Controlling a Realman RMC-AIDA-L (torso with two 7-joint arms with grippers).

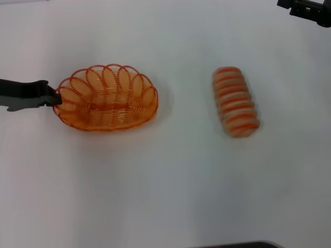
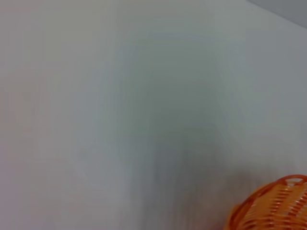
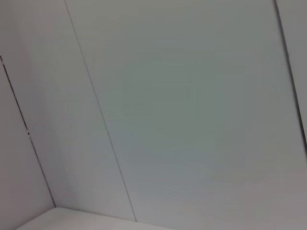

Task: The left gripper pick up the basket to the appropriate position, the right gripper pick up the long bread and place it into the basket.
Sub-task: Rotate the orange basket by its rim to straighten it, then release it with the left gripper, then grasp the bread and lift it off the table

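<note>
I saw the left gripper (image 1: pixel 51 96) clamped on the wire basket's (image 1: pixel 111 101) looped rim; the ridged bread (image 1: pixel 236 102) lay well beyond. The right gripper (image 1: pixel 306 10) was cut off, its state unclear.

The head camera looks steeply down on the white surface (image 1: pixel 165 181), the left wrist camera sits close above it, sharing only the basket (image 1: pixel 106 98) rim, while the right wrist camera faces bare wall panels.

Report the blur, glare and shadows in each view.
Head view: even light, no glare, faint shadows under the basket and long bread. Left wrist view: no smearing blur, basket rim fairly sharp at a corner. Right wrist view: only bare wall panels, evenly lit.
</note>
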